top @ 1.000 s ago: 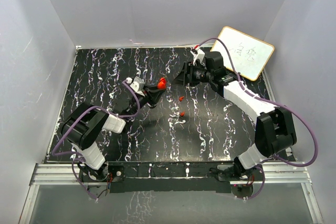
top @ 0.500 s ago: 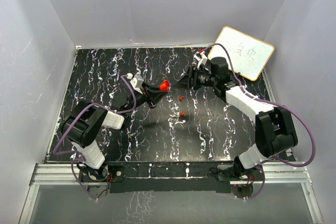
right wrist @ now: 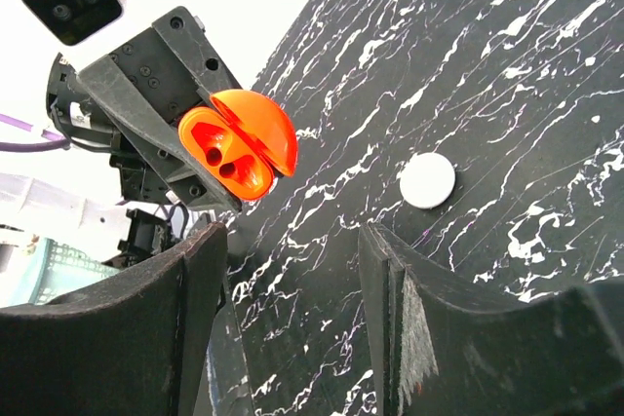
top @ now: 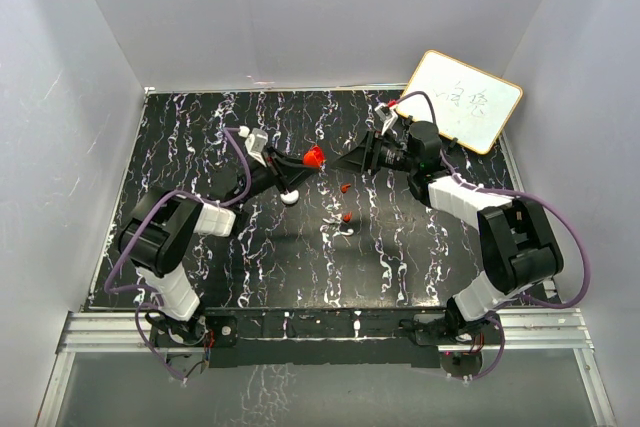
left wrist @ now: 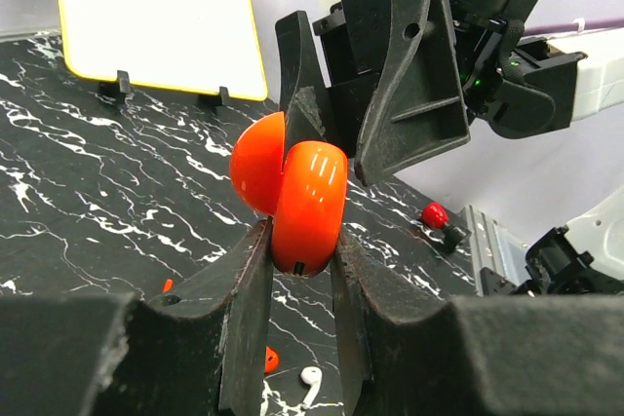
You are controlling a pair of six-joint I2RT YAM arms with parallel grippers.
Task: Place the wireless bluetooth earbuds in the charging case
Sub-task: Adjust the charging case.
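**Listener:** Where is the case, and what has hold of it?

**Describer:** The small round bright red plastic charging case (right wrist: 237,146) is up off the black white-veined table (top: 190,147). It is clamped edgewise between the closed fingers of the left gripper (top: 306,163). It hangs open like a clam, and its two dark sockets face the right gripper (right wrist: 292,241).

**Listener:** And the right jaws?

**Describer:** They stand apart with nothing between them. They sit just beside the case's open mouth and do not touch it.

**Listener:** So where are the earbuds from there?

**Describer:** The two tiny bright red plastic earbuds lie on the table, below the jaws and toward the arm bases. The first earbud (top: 344,187) is just on the near side of the right fingertips. The second earbud (top: 346,217) is a little closer to the bases. The right arm is free and nearer, so I judge the reach down is its job.

**Listener:** What can't you make out?

**Describer:** From above each earbud is a speck, so I cannot tell its long axis. The left wrist view hides most of them behind its own fingers. The sockets look empty, though they are in shadow. A white round disc (top: 290,198) lies on the table beneath the left gripper.
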